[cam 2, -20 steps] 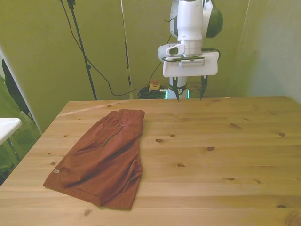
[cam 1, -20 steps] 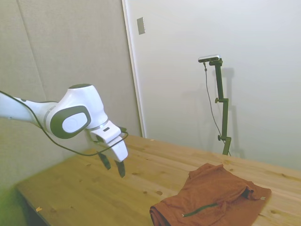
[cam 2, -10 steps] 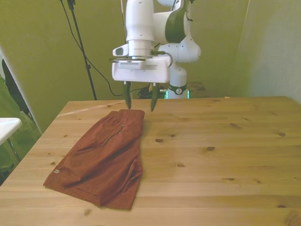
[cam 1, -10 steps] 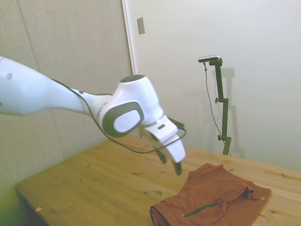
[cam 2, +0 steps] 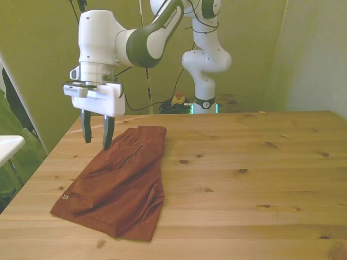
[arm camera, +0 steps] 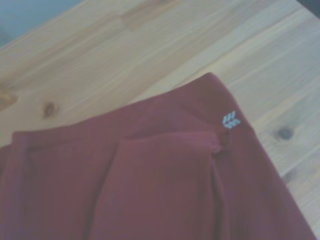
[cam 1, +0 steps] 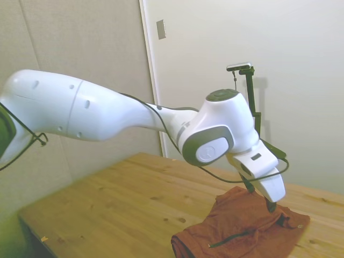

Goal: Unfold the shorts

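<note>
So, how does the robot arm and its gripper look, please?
The arm has glossy white rounded shells with dark grey-green joint panels. A thin black cable loops along it. The gripper has a white boxy body and two slim dark fingers.

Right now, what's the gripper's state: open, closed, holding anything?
Gripper: open, holding nothing, poised over the edge of the folded rust-brown fabric shorts nearer the front view's left.
</note>
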Available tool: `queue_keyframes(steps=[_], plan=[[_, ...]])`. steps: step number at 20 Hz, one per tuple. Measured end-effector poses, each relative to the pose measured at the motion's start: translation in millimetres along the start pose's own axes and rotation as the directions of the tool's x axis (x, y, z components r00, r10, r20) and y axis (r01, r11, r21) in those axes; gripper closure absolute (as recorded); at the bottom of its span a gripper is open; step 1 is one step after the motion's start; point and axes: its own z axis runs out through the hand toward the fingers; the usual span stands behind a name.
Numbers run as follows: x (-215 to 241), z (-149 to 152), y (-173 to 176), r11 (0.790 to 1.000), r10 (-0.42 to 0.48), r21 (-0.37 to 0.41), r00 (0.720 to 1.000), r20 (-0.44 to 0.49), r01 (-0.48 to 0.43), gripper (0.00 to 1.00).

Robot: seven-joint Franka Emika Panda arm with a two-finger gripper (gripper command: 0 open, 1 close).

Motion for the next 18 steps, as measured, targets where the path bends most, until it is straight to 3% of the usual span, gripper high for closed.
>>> queue_keyframes(steps=[5, 10, 11, 18], plan=[[34, 45, -1, 0.997, 0.082, 0.006, 0.996, 0.042, -0.082, 0.00], [39, 77, -14, 0.992, 0.118, 0.026, 0.990, 0.082, -0.120, 0.00], [37, 83, -17, 0.991, 0.125, 0.030, 0.988, 0.091, -0.129, 1.00], [27, 115, -27, 0.985, 0.156, 0.044, 0.978, 0.141, -0.164, 1.00]])
